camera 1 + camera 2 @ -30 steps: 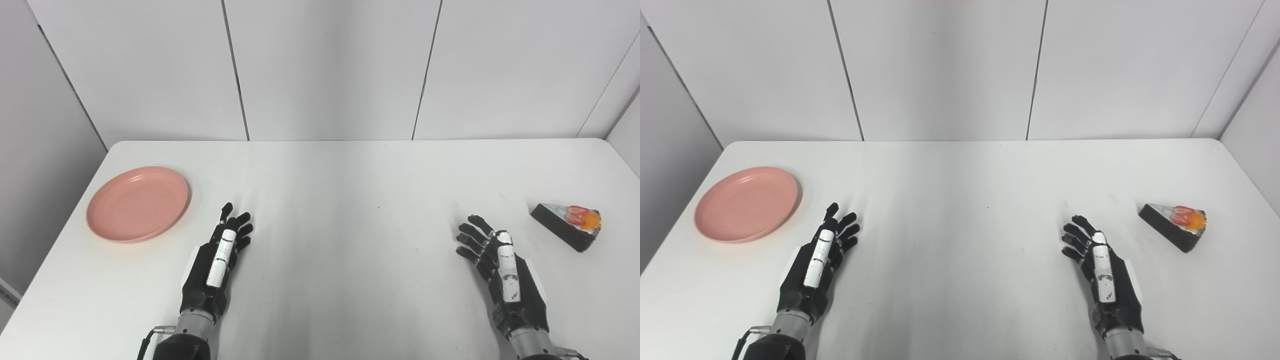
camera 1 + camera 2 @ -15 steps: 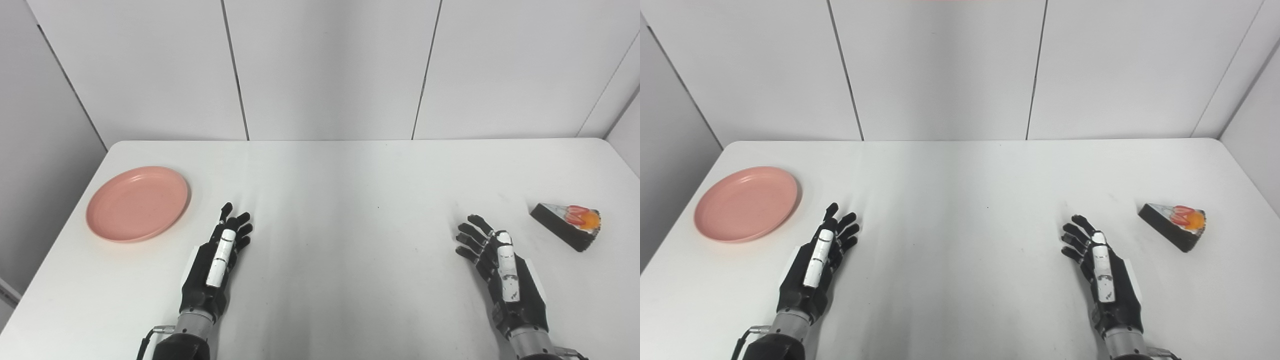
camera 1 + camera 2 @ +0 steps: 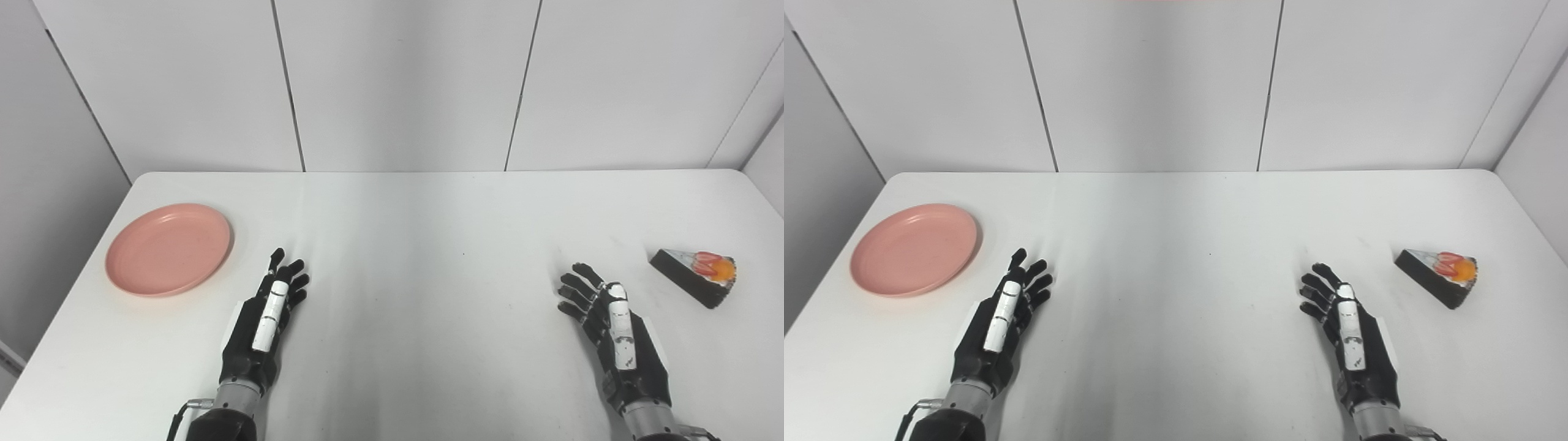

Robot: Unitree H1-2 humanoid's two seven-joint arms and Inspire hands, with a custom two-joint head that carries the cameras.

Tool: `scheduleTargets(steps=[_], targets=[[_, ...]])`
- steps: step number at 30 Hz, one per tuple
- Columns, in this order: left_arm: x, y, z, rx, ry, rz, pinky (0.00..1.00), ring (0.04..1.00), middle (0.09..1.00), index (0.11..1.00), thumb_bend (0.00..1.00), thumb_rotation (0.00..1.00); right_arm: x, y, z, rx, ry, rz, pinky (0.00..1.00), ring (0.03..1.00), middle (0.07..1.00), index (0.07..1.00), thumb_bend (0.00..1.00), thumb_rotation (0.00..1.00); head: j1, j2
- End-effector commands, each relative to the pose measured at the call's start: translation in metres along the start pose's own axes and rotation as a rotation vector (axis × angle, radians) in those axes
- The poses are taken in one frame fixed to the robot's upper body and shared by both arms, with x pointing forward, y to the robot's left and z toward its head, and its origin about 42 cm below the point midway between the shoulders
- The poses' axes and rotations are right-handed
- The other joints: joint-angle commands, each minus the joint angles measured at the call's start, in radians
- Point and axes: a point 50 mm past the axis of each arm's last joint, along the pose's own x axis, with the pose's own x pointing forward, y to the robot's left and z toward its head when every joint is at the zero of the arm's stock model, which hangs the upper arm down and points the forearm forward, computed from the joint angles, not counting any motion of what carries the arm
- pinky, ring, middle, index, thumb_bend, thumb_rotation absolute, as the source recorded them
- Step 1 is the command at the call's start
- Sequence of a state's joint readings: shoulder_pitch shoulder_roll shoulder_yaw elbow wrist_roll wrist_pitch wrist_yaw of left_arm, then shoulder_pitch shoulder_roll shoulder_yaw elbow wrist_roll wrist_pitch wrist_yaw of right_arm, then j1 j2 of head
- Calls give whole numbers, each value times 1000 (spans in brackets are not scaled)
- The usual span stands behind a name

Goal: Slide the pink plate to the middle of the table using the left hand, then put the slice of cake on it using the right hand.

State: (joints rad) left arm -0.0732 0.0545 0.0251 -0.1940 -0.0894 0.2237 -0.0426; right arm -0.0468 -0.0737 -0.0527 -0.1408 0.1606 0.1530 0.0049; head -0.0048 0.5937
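My left hand (image 3: 262, 324) sits low in the lower left of the frame, fingers spread and pointing up the picture, holding nothing. I read it as lying on or just above the table (image 3: 429, 220); I cannot tell whether it touches. Up and to its left, near but apart from the fingertips, I see the pink plate (image 3: 169, 249) lying flat close to the table's left edge, with nothing on it. Only bare white tabletop lies between my left hand and the plate.

My right hand (image 3: 618, 337) mirrors this in the lower right of the frame, fingers apart and slightly curled, holding nothing. Up and to its right, near the right edge of the picture, I see the slice of cake (image 3: 695, 275): a dark wedge with a pale top and red and orange fruit on it, resting on the table, apart from my fingers. The centre of the table is plain white surface. Behind the table I see grey wall panels (image 3: 398, 79) across the top of the frame.
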Motion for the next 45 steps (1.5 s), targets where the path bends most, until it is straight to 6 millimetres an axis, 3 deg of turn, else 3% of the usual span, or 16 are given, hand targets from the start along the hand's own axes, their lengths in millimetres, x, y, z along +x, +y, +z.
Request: scheduleTargets(steps=[1,7,12,19,27,35,39,45], targets=[[5,-6,6,16,-53,-8,918,906,934,994,741,868,1,-5,-6,-7,0,27,811,823,814,835,898,1000,25,-14],[9,-22,-9,23,-49,-9,917,903,935,1000,751,885,5,-29,-25,-5,6,38,834,835,824,854,911,1000,97,-87],[13,-32,-21,28,-48,-10,904,899,934,1000,659,903,8,-43,-39,-7,9,40,826,825,818,855,908,1000,124,-123],[17,-41,-37,55,-55,-20,882,892,926,1000,620,903,12,-58,-55,10,12,31,818,818,812,841,879,1000,174,-192],[21,-40,-51,60,-56,-22,877,888,934,1000,612,927,18,-61,-70,5,26,26,802,801,803,835,892,1000,167,-241],[26,-27,-62,36,-69,-4,885,887,924,1000,603,898,25,-50,-85,12,35,26,800,796,791,821,897,1000,149,-296],[31,-22,-57,15,-114,25,898,895,915,998,610,894,28,-44,-90,6,40,22,777,780,782,811,896,1000,120,-311],[45,-20,-5,-72,-278,54,879,870,870,945,712,866,29,-39,-94,9,32,15,762,766,764,798,908,1000,87,-301]])
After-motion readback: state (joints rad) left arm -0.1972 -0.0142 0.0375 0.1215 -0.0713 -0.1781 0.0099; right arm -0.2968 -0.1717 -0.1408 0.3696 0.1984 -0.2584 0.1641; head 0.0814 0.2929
